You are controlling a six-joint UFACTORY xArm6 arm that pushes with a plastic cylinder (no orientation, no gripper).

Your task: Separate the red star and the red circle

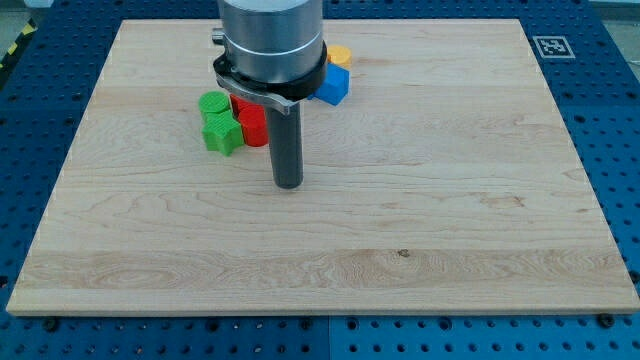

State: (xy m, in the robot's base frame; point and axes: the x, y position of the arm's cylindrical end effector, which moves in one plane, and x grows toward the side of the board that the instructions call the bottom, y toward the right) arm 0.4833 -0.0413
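My tip [288, 184] rests on the board just below and to the right of a cluster of blocks at the view's upper middle. The red circle [253, 127] sits right beside the rod, at its left. A second red block [241, 104], likely the red star, lies just above the circle, touching it and partly hidden by the arm's body. A green star [222, 133] touches the red circle on its left, with a green circle [213, 103] above it.
A blue block [333, 86] and an orange block [339, 55] lie to the right of the arm's body, partly hidden by it. The wooden board [450, 220] sits on a blue perforated table. A marker tag [551, 45] is at the board's top right corner.
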